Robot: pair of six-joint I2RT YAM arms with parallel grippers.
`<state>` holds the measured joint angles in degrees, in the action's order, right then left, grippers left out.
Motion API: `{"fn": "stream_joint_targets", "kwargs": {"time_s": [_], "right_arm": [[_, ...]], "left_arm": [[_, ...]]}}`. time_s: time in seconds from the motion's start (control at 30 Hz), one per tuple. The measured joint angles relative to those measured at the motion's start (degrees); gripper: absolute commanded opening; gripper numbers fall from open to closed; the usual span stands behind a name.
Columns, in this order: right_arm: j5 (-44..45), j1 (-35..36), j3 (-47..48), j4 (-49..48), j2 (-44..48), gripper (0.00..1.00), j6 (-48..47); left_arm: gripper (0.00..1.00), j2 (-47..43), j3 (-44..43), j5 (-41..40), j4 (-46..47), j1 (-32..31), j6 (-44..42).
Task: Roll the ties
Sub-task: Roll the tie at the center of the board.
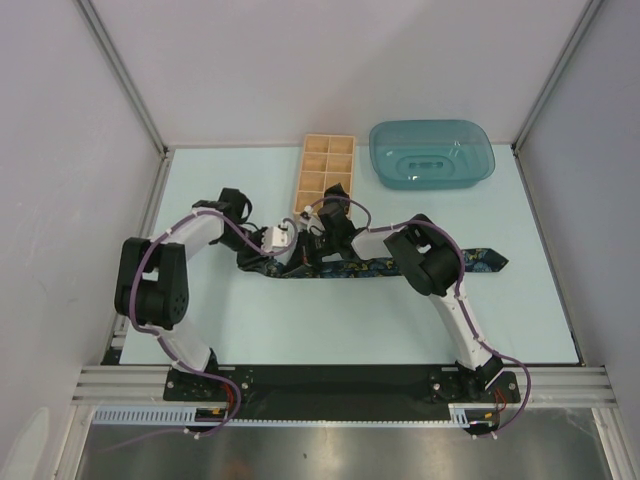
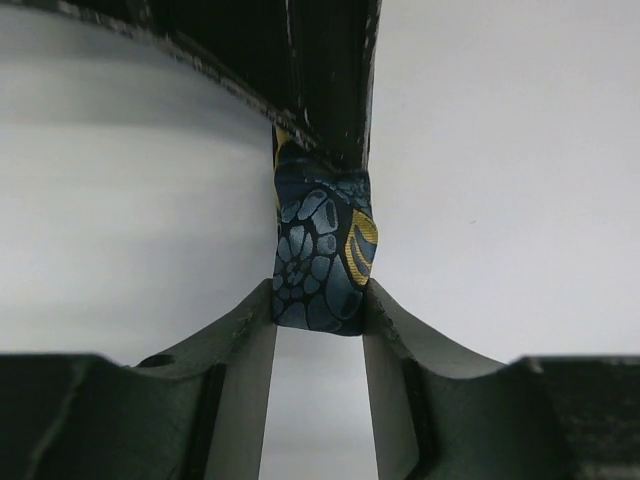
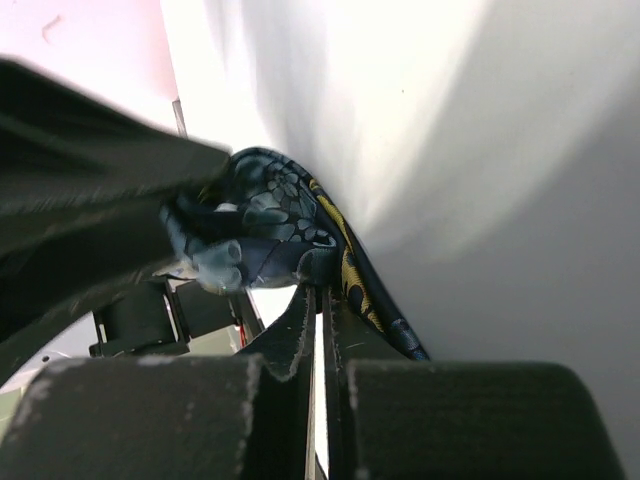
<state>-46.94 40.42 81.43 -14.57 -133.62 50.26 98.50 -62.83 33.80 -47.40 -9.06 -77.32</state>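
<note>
My left gripper point(image 2: 320, 305) clamps the rolled start of the dark navy speckled fabric tie point(image 2: 322, 250), I judge so it cannot spring open. My right gripper point(image 3: 318, 288), fingers almost together, pinches the adjoining fabric, likely to feed it. Both work just in front of the compartmented pale wooden box point(image 1: 325, 170), and the tie's tail runs off to the right of it.

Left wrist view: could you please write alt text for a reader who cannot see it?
The left tool pinches a bunched blue-and-yellow patterned tie between its fingers, against a pale surface. A dark robot part meets the tie's top.
</note>
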Motion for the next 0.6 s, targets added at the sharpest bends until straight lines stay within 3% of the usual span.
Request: {"fn": "stream_joint_targets", "kwargs": {"time_s": [0.43, 0.57, 0.6], "right_arm": [[-0.1, 0.0, 0.0, 0.1, 0.1, 0.01, -0.8], [-0.2, 0.0, -0.2, 0.1, 0.3, 0.11, -1.2], [-0.1, -0.1, -0.5, 0.2, 0.6, 0.17, -1.4]], "left_arm": [[0.39, 5.5, -6.1, -1.9, -1.3, -8.8, 5.2], [0.37, 6.5, -6.3, -3.9, -1.2, -9.5, 6.4], [0.37, 6.6, -6.3, -4.3, -1.2, -9.6, 6.6]]}}
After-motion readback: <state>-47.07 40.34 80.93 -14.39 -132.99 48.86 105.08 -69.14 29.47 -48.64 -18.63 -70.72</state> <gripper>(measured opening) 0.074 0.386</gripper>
